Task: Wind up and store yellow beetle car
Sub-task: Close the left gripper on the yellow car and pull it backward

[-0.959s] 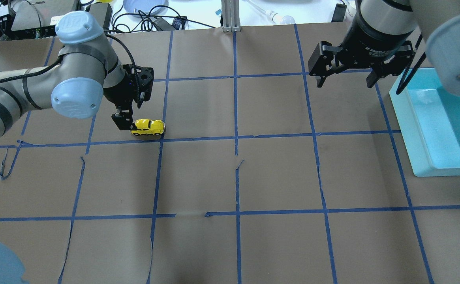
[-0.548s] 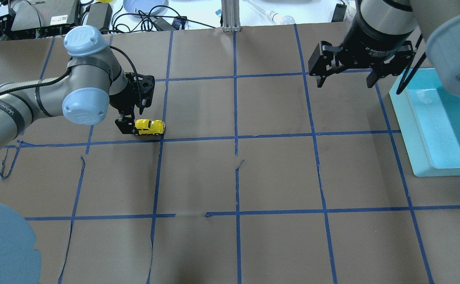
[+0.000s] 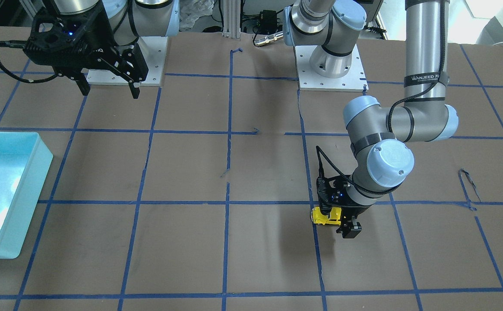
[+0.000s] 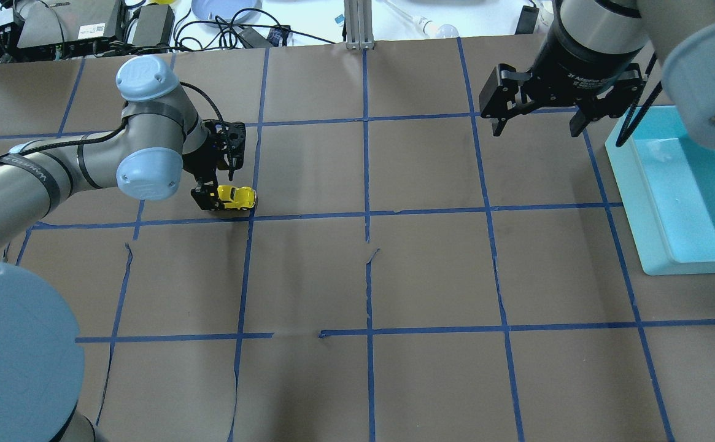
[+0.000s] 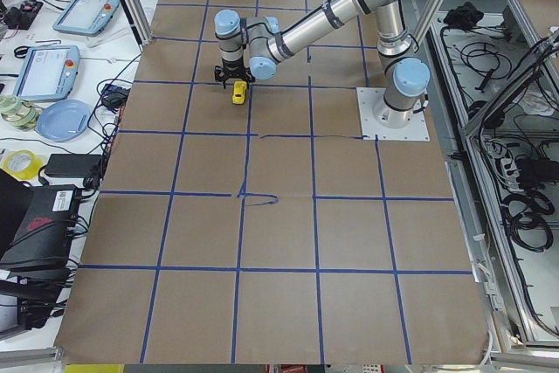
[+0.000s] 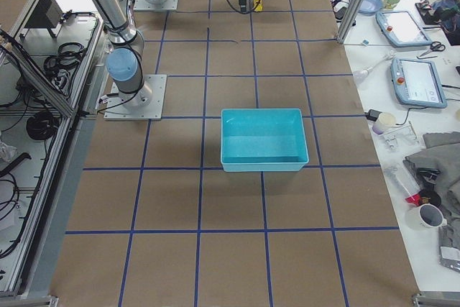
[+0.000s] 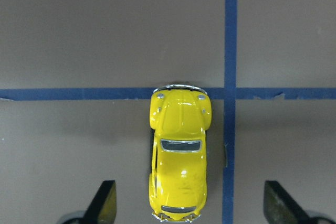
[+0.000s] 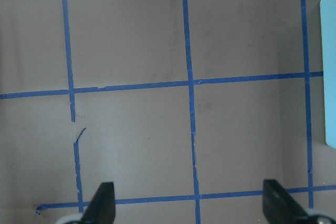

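Two fingers [image 7: 105, 205] of the left gripper [image 4: 219, 197] stand wide apart, one on each side of the car [image 7: 179, 156]. In the left wrist view neither finger touches it. The car lies nearer to one fingertip than to the other. This gripper is open, points straight down and hangs low over the desk [image 4: 431, 276]. One end of the car lies between the fingertips, and the rest of its body reaches out past them.

The car sits upright on its wheels in the far-left part of the desk. Its outer end meets a blue tape line [image 7: 79, 94], and a second tape line [image 7: 229, 24] runs close along one side of it.

The right gripper [image 4: 537, 126] hangs over the far-right part of the desk, well apart from the car. Its jaws are spread with nothing between them. It is just left of the cyan bin [image 4: 639, 202], which stands at the right edge.
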### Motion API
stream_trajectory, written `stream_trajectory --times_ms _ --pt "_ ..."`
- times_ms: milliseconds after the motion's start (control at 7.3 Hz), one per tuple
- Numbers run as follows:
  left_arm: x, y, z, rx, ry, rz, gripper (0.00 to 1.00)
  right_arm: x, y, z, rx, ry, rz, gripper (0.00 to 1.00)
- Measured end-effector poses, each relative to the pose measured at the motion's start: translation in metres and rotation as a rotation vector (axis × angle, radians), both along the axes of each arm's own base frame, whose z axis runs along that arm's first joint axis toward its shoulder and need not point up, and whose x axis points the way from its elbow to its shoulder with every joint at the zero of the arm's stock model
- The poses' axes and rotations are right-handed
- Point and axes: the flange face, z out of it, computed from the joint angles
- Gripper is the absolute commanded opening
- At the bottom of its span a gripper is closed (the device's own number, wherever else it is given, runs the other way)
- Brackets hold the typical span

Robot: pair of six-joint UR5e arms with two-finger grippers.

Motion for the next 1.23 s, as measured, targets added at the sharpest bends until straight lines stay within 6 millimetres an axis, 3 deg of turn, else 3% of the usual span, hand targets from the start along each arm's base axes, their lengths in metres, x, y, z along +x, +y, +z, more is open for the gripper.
stream_trajectory --times_ms 959,1233 --pt "-0.008 0.008 -0.01 0.031 -0.003 0.051 0.74 0.0 0.0 0.0 0.001 0.003 0.0 1.0" --pt "-0.008 0.012 -0.012 0.035 -0.004 0.041 0.38 0.0 0.0 0.0 0.0 0.002 0.0 1.0"
